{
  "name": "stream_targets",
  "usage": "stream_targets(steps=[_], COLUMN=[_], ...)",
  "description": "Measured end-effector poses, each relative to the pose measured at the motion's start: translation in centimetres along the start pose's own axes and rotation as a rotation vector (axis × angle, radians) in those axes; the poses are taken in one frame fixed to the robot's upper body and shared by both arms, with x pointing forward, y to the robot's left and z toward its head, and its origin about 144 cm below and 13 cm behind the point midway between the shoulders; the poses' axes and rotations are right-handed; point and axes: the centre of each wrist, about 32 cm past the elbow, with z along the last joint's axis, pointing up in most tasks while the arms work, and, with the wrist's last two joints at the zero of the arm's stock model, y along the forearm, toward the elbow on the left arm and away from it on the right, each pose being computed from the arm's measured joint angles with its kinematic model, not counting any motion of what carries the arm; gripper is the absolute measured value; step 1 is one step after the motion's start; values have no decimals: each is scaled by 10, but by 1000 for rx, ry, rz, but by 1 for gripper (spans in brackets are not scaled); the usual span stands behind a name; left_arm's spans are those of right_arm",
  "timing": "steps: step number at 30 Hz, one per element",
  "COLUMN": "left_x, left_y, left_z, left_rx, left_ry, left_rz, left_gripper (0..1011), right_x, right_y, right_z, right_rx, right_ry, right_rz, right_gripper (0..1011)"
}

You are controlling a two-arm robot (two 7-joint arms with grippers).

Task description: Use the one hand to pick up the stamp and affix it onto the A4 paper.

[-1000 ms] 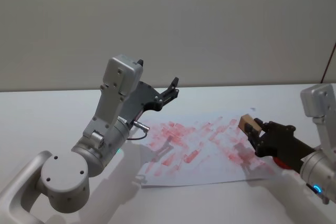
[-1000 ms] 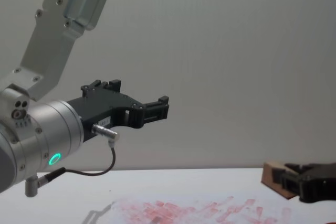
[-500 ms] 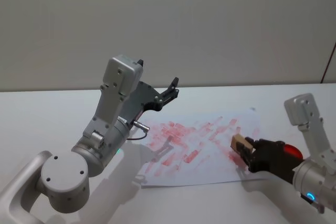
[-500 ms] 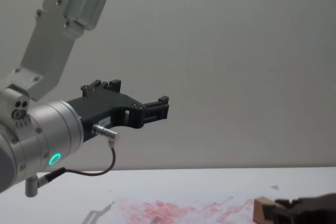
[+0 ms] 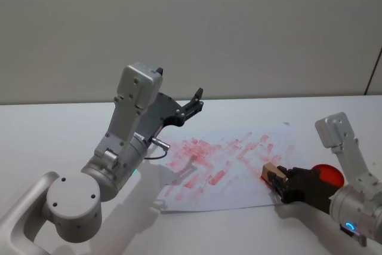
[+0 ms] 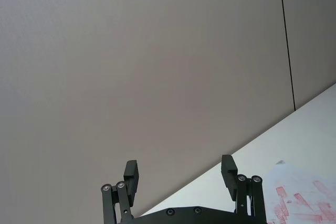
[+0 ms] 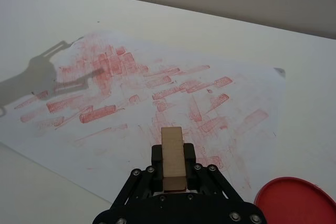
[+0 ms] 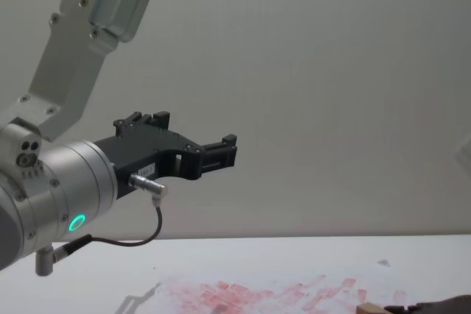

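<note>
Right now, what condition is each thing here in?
right claw: shut on the stamp, low over the A4 paper.
stamp: gripped; contact with the paper unclear.
A4 paper: flat on the table, covered in red prints.
left claw: open, empty, raised.
red disc: flat on the table, beside the paper.

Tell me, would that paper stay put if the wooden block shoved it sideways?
Probably not: the A4 paper seems to lie loose on the smooth white table, so it may slide. It looks thin and flat, so it is likely floppy if lifted. The stamp, shut in the right gripper, seems rigid. The left gripper is parked high.
</note>
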Motion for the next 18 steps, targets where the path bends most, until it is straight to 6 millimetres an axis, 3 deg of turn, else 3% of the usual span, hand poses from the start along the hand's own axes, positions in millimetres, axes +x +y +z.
stream_targets(steps=[18], left_x=[0], left_y=[0], left_z=[0], left_rx=[0], left_ry=[0], left_rz=[0], left_gripper=[1001], right_x=[5], right_y=[5], right_z=[2], right_rx=[14], right_ry=[-15], right_rz=[-3], right_gripper=[216])
